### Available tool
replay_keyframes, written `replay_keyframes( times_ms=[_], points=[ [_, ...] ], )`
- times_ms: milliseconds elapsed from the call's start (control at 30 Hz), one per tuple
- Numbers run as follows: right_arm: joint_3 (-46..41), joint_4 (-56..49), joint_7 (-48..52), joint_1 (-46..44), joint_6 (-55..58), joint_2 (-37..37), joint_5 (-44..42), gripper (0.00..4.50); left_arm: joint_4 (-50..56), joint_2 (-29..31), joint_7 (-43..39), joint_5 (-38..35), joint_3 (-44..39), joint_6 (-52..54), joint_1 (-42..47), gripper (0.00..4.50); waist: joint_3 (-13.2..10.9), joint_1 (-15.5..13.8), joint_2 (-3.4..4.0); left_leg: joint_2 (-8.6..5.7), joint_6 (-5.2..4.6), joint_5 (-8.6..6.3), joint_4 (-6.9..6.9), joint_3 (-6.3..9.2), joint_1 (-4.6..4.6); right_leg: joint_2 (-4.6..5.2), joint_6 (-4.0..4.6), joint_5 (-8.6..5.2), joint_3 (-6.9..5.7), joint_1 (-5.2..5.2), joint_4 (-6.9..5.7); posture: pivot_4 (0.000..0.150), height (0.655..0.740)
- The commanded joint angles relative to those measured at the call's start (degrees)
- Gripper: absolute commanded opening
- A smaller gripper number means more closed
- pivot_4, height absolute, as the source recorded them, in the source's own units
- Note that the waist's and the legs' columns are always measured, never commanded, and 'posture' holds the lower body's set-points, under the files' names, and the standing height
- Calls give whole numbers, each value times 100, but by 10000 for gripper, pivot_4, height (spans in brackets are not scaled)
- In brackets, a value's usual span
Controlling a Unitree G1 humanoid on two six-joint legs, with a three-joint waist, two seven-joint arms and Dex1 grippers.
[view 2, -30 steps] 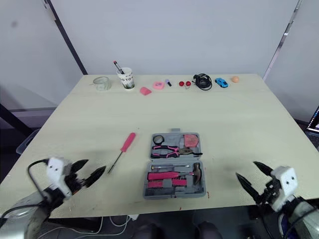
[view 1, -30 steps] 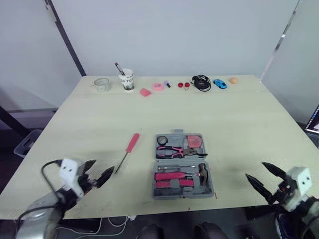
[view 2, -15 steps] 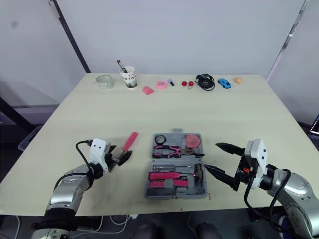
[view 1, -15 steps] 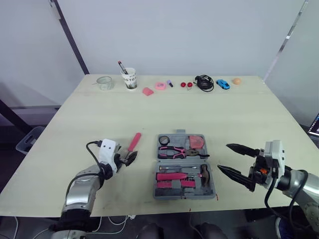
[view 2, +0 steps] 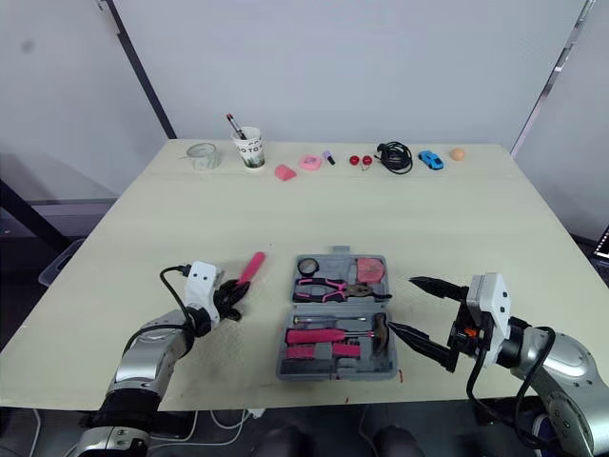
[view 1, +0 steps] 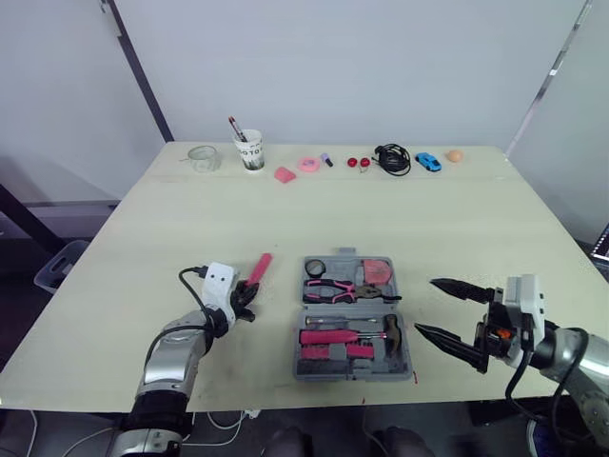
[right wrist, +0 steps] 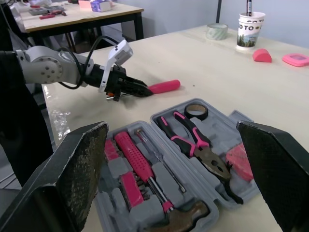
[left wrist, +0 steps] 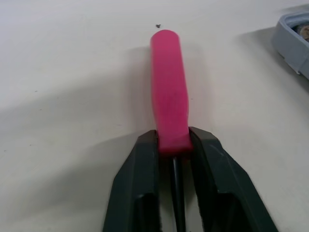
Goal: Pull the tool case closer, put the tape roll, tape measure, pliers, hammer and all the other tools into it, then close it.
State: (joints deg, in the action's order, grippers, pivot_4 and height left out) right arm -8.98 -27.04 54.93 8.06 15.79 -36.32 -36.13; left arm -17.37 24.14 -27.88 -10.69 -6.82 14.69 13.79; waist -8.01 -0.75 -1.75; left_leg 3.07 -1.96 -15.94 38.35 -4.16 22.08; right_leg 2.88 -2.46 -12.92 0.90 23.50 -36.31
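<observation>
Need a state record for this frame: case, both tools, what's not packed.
tool case: open; holds pliers, hammer, tape roll, tape measure
left tool: shut on pink screwdriver where handle meets shaft
right tool: open wide, at the case's right side
not packed: pink screwdriver, left of the case
lid: not closed

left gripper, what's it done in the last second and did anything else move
The left gripper reached forward and its jaws closed on the pink screwdriver at the handle's base. The right gripper swung in toward the tool case, jaws open. The screwdriver and the open case lie where they were.
</observation>
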Motion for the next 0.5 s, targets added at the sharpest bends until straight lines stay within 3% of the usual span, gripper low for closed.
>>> replay_keyframes(
  times_ms=[33, 267, 500],
  points=[
    [-44, -5, 114, 20, -199, 8, 27, 45000, 289, -21, 68, -28, -73, 29, -112, 3935, 0, 2, 0, 0, 0, 0, 0, 0, 0, 0, 0, 0, 0, 0, 0, 1500, 7400],
    [-17, 60, 277, -9, -274, 6, 44, 45000, 1400, -72, 312, -148, -178, 442, -778, 3935, 0, 13, 1, 8, 0, 0, -2, -3, -2, 1, 0, 0, 4, 1, -1, 1500, 7400],
    [-17, 276, 793, 14, -632, -109, 183, 45000, 3395, -356, 838, -417, -445, 1289, -2006, 3935, -2, -15, -1, 17, 0, 0, -2, -1, -2, 12, 0, 0, 4, 1, 1, 1500, 7400]
  ],
)
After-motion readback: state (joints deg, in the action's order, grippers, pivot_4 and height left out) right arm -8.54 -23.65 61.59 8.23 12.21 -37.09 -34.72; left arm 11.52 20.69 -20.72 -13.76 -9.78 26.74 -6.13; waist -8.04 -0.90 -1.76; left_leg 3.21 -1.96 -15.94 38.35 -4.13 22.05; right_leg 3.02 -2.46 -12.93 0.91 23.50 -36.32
